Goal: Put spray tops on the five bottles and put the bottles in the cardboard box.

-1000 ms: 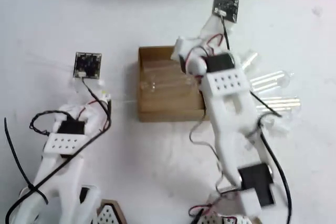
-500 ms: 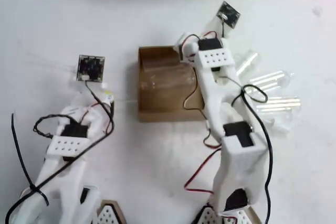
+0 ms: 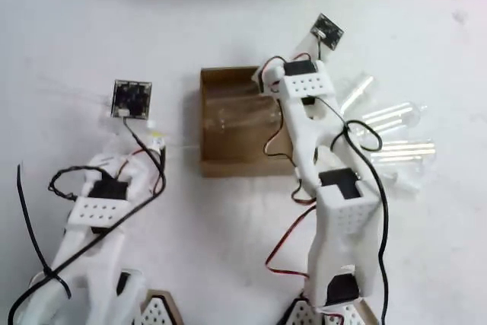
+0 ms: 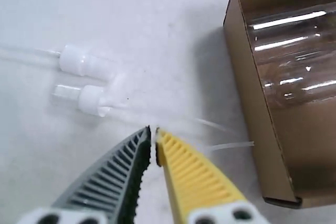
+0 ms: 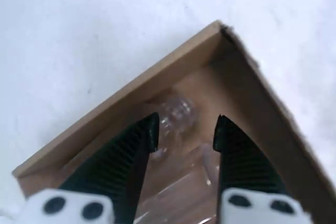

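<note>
The cardboard box (image 3: 243, 167) sits mid-table with clear bottles (image 3: 240, 112) lying inside. My right gripper (image 3: 268, 78) hangs over its far right corner, open (image 5: 184, 129), with the end of a clear bottle (image 5: 177, 113) below the gap between its fingers and the box wall (image 5: 131, 93) just beyond. Several more clear bottles (image 3: 392, 131) lie on the table right of the box. My left gripper (image 3: 154, 140) rests left of the box, shut and empty (image 4: 153, 132). Two white spray tops (image 4: 79, 61) (image 4: 93, 100) lie just beyond its tips, near the box (image 4: 247, 82).
The white table (image 3: 91, 28) has free room at the back and far left. Thin clear dip tubes (image 4: 228, 144) lie between the left gripper and the box. Cables loop around both arms.
The right arm has moved a little, keeping its gripper over the box's far right corner. The left arm shifted only slightly.
</note>
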Controlling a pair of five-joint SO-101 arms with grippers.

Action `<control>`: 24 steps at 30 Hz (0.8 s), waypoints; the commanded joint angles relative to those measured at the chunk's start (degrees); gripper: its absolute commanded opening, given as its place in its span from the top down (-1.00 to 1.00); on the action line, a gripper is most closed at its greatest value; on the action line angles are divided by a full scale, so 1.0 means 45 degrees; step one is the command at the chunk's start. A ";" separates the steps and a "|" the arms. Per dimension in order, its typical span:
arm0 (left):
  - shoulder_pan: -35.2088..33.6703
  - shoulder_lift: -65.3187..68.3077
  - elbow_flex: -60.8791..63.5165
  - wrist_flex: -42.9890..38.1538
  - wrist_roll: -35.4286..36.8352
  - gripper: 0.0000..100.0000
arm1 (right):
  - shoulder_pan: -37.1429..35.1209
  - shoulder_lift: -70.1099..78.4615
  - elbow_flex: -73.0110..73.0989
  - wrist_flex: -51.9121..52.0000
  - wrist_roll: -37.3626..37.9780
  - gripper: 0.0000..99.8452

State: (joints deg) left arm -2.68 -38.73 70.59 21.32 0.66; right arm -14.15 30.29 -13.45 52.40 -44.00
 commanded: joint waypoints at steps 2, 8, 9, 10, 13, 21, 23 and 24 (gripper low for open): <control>0.0166 -0.0244 -0.0137 -0.0352 0.0078 0.95 | 0.0010 0.0342 -0.0449 -0.0166 -0.0098 0.68; 0.0166 -0.0244 -0.0137 -0.0371 0.0078 0.95 | -0.0225 0.0283 -0.0449 -0.0166 -0.0039 0.85; 0.0166 -0.0244 -0.0137 -0.0371 0.0078 0.95 | -0.0322 0.0283 -0.0469 -0.0186 -0.0020 0.89; 0.0166 -0.0244 -0.0137 -0.0371 0.0078 0.95 | -0.0400 0.0322 -0.0606 -0.0166 -0.0039 0.89; 0.0166 -0.0225 -0.0137 -0.0371 0.0078 0.95 | -0.0498 0.0479 -0.0723 -0.0186 -0.0098 0.82; 0.0166 -0.0225 -0.0137 -0.0371 0.0078 0.95 | -0.0381 0.0205 -0.0781 0.0733 -0.1231 0.65; 0.0166 -0.0225 -0.0137 -0.0371 0.0078 0.95 | -0.0440 0.0205 -0.0781 0.1065 -0.1563 0.65; 0.0166 -0.0225 -0.0137 -0.0371 0.0078 0.95 | -0.0459 0.0205 -0.0781 0.1241 -0.1700 0.65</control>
State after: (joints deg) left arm -2.68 -38.73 70.59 21.32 0.66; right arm -14.07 32.75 -15.38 54.95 -48.75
